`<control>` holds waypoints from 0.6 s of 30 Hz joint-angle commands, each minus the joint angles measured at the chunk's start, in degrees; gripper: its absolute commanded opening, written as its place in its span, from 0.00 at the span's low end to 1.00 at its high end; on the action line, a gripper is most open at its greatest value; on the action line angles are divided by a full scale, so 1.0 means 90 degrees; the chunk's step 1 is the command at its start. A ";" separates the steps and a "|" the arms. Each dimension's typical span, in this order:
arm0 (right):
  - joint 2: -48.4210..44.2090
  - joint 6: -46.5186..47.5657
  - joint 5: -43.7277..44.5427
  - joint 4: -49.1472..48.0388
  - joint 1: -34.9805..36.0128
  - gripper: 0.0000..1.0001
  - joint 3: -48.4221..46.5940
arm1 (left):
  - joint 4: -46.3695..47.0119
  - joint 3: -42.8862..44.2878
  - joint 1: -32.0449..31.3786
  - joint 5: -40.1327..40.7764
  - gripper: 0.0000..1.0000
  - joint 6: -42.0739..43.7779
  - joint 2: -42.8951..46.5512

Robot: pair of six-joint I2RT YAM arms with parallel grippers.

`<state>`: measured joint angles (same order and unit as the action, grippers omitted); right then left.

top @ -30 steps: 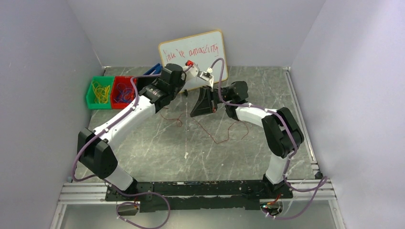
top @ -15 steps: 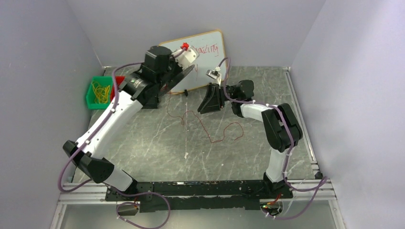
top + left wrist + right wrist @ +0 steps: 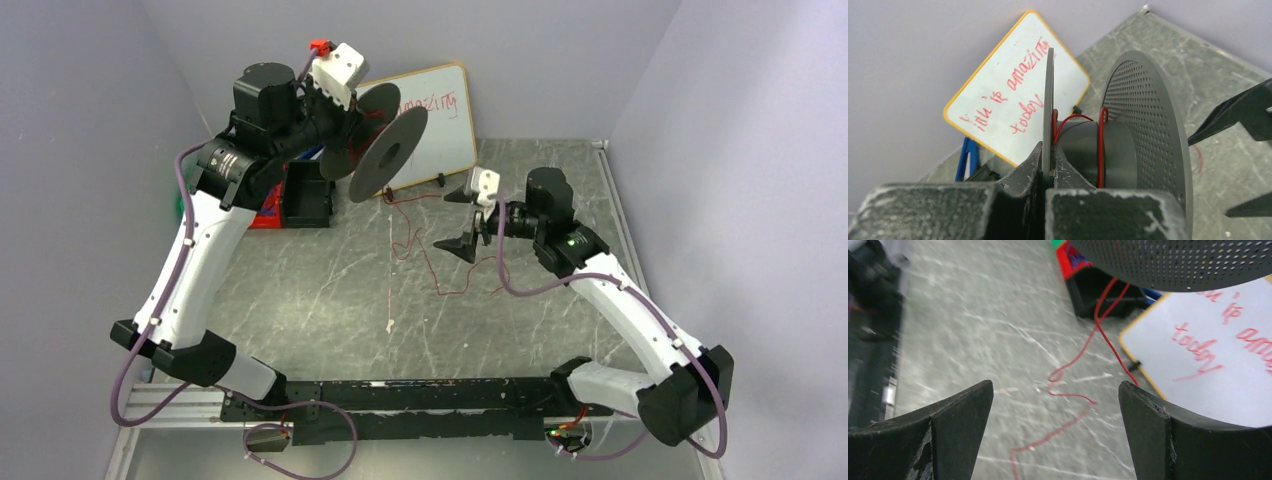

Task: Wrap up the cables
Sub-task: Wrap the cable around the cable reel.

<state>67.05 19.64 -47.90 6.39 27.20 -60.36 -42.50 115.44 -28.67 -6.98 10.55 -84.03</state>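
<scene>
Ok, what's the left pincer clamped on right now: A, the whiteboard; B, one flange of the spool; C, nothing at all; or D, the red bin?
B: the left pincer is shut on the thin edge of one flange of the spool, which has red wire wound on its core.

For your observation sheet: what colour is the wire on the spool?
Red wire on the spool; clearest in the left wrist view.
</scene>
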 commanded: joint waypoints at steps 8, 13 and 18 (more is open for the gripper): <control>0.0673 0.1778 0.0882 0.0633 0.0084 0.99 -0.0378 | 0.0432 0.0639 0.0165 -0.1133 0.03 -0.0797 -0.0230; 0.1056 0.1767 0.1119 0.0597 0.0443 0.99 -0.0680 | 0.0512 0.0680 0.0294 -0.1214 0.03 -0.1031 -0.0276; 0.1362 0.1614 0.0728 0.0308 0.0547 0.99 -0.0616 | 0.0533 0.0773 0.0423 -0.1385 0.02 -0.1133 -0.0318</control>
<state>77.78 34.96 -38.72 12.93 31.77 -64.12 -42.92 118.54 -25.69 -16.82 3.16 -87.42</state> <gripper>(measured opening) 0.992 0.050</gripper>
